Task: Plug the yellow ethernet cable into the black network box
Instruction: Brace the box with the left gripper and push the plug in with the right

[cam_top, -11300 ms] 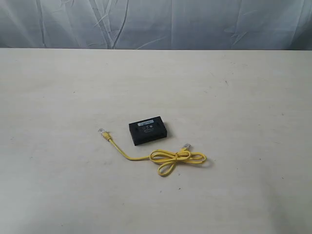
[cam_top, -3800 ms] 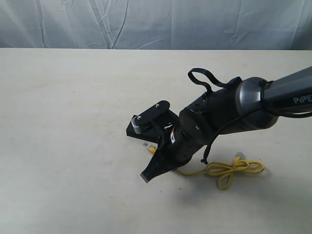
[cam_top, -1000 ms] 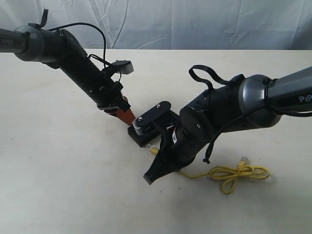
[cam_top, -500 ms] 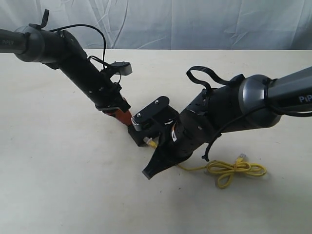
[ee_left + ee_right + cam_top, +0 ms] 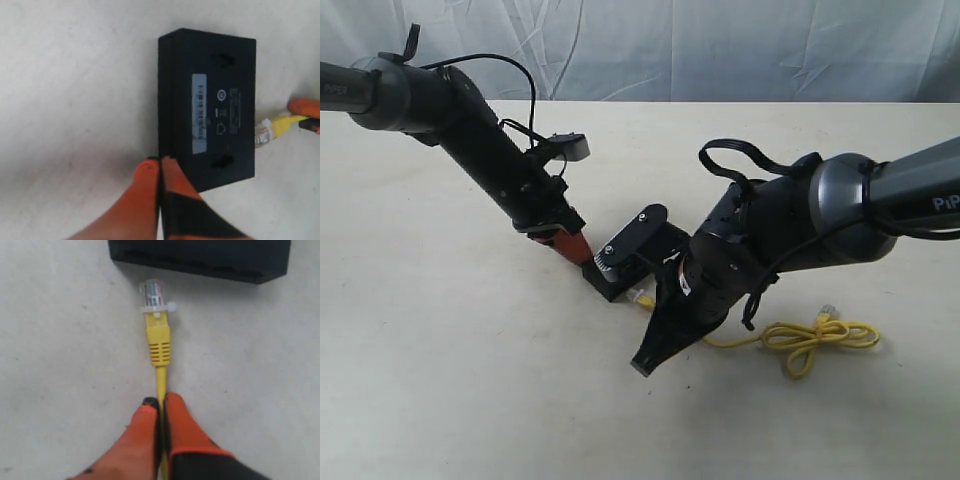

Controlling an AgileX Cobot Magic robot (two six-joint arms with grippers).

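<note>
The black network box (image 5: 207, 107) lies flat on the table, pale label up; in the exterior view only its near corner (image 5: 610, 285) shows past the right arm. My left gripper (image 5: 160, 164) is shut with nothing in it, its orange tips touching the box's edge (image 5: 575, 246). My right gripper (image 5: 161, 405) is shut on the yellow ethernet cable (image 5: 160, 380) just behind its yellow boot. The clear plug (image 5: 151, 292) points at the box's side (image 5: 200, 255), a short gap away. The plug (image 5: 642, 297) sits beside the box; the cable's loops (image 5: 815, 338) lie to the right.
The pale table (image 5: 440, 380) stretches all round, with a wrinkled grey backdrop (image 5: 650, 45) behind its far edge. The bulky right arm (image 5: 790, 225) covers much of the box, and the left arm (image 5: 470, 130) reaches in from the upper left.
The right gripper has shifted right and a little back with the cable, dragging the loops rightward. The left gripper has edged closer to the box's corner.
</note>
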